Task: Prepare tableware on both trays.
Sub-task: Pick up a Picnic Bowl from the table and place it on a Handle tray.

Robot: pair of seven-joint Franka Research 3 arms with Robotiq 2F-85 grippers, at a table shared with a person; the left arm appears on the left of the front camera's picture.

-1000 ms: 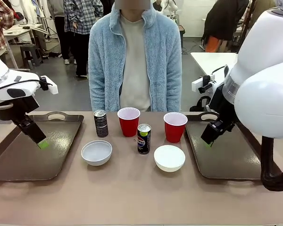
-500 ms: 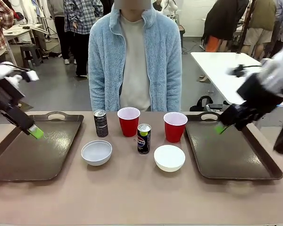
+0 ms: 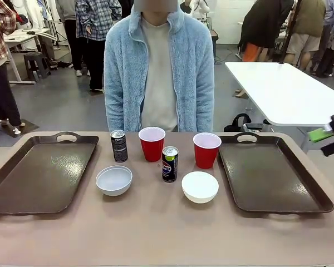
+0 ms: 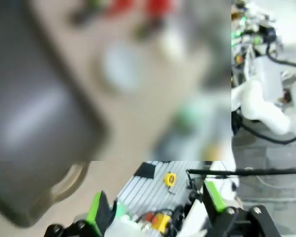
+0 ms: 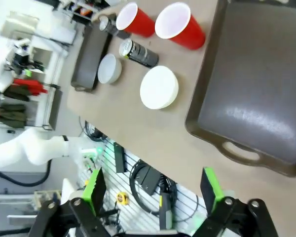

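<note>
Tableware all sits on the tan counter [image 3: 156,228], between the two large dark brown rectangular plastic trays with raised rims: left tray [image 3: 39,172], right tray [image 3: 273,172].

Far row, left to right: slim metal dark grey-black can [image 3: 118,146], then the two red plastic cups, left red cup [image 3: 152,143] and right red cup [image 3: 206,150]. All are upright.

Nearer row: the small round white bowls, left bowl [image 3: 114,180] and right bowl [image 3: 200,186], both open side up. The slim metal blue-labelled can [image 3: 169,164] stands upright between them, slightly farther back.

A person [image 3: 158,72] in a light blue fleece jacket stands at the far side.

Left pincer [image 4: 154,205]: fingers apart, nothing between them. Its wrist view is mostly blurred.

Right pincer [image 5: 153,187]: fingers apart, holding nothing, out past the counter's right edge.
</note>
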